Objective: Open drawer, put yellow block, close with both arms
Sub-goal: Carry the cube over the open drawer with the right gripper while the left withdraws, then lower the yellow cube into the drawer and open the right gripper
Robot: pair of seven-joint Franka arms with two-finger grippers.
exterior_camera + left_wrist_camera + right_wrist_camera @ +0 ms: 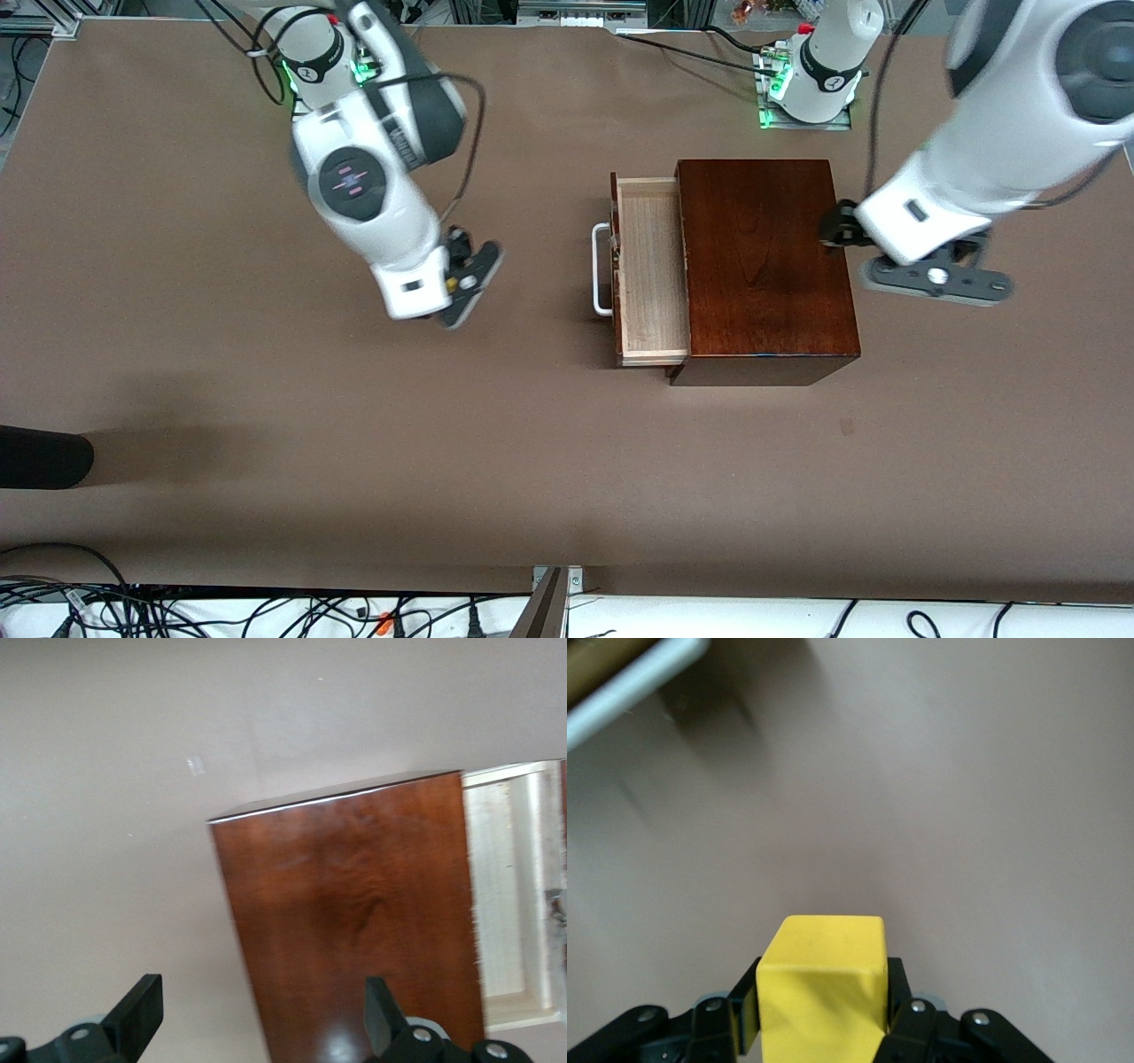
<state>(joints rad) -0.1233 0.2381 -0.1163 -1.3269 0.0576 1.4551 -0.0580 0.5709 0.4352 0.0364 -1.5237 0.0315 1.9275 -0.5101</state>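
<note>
The drawer (654,270) is standing pulled out of the box (764,266) toward the right arm's end of the table (266,461), its pale inside showing and nothing visible lying in it; its white handle (601,269) is facing the right arm's end. The right gripper (462,285) is hanging in the air over bare table, between the right arm's base and the drawer front, well apart from the handle; in the right wrist view its fingers (744,1014) are pressing on both sides of the block (822,988), which is sitting between them with its top face and one side showing; in the front view only a small spot of yellow is showing at the gripper, the rest being hidden by the wrist. In that wrist view a strip of the white handle (633,687) is showing at the corner, clear of the block. The left gripper (937,279) is hovering just beside the box, at the end of the box toward the left arm's end, over the table; in the left wrist view its fingers (142,1019) are spread wide with nothing between them, one fingertip showing over bare table and the other over the box top (354,921); I cannot tell whether either finger is touching the wood. A dark rounded object (44,456) is lying at the table edge on the right arm's end, nearer the front camera than both grippers.
</note>
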